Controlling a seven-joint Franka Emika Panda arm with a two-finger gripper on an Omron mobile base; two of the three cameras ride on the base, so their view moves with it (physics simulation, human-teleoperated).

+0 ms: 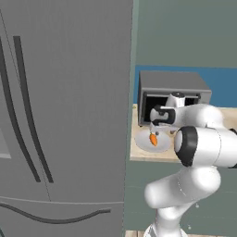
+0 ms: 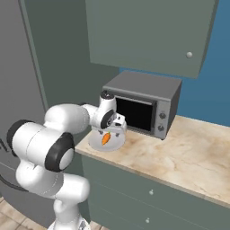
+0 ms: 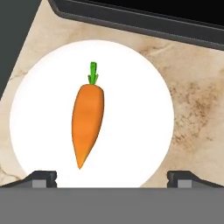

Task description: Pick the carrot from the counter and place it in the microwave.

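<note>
1. Hand view looks straight down past the gripper (image 3: 112, 178), whose two dark fingertips (image 3: 40, 177) stand wide apart at the bottom corners with nothing between them.
2. Between and just beyond those tips lies the carrot (image 3: 87, 123), orange and tapered, its small green top pointing toward the oven and its thin end toward the gripper.
3. The carrot rests on a round white plate (image 3: 135, 131), roughly in the middle of it and a little to the left in the hand view.
4. The plate sits on the counter (image 3: 197, 113), a light tan marbled slab, close to the counter's left end.
5. Just behind the plate stands a grey box oven (image 2: 143, 105) with a dark window and knobs on its right side; its dark front edge crosses the top of the hand view.
6. From the right base view the gripper (image 2: 117, 128) hangs just above the plate (image 2: 114, 143) and carrot (image 2: 105, 138).
7. A grey-green wall cabinet (image 2: 148, 33) hangs above, and a tall grey fridge (image 1: 60, 115) stands left of the counter.
</note>
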